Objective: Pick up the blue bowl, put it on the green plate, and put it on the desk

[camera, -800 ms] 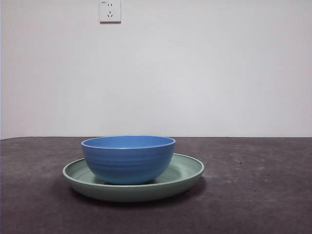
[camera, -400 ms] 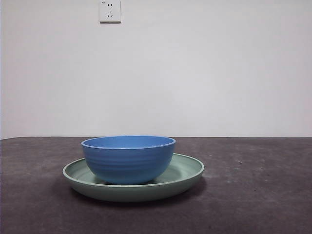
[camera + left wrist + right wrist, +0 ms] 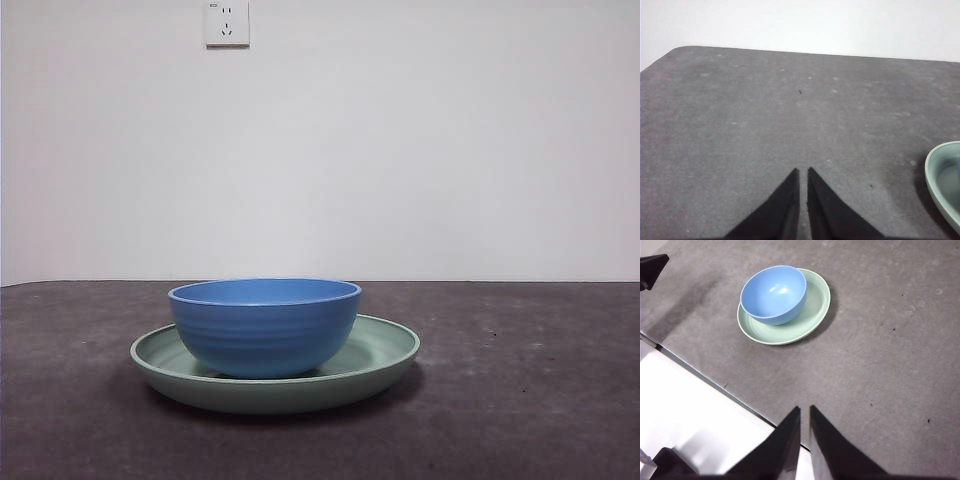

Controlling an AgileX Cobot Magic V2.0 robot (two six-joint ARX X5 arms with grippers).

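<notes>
Resting on the green plate (image 3: 385,352), toward its 9 o'clock side, the blue bowl (image 3: 265,326) awaits lifting onto the desk (image 3: 540,400). The left gripper (image 3: 802,172) and right gripper (image 3: 805,410) wait well apart from it, jaws nearly closed and empty; one must open wide over the bowl's rim.

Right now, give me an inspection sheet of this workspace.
Surface: the desk, dark grey, speckled, matte.
Job's things: the blue bowl sits upright in the green plate, which rests flat on the desk.
Clutter: nothing seen.
Grippers: left gripper over bare desk beside the plate's rim, jaws together; right gripper high above the desk's edge, away from the bowl, jaws together.
Cables: nothing seen.
Surroundings: white wall with a wall socket.
</notes>
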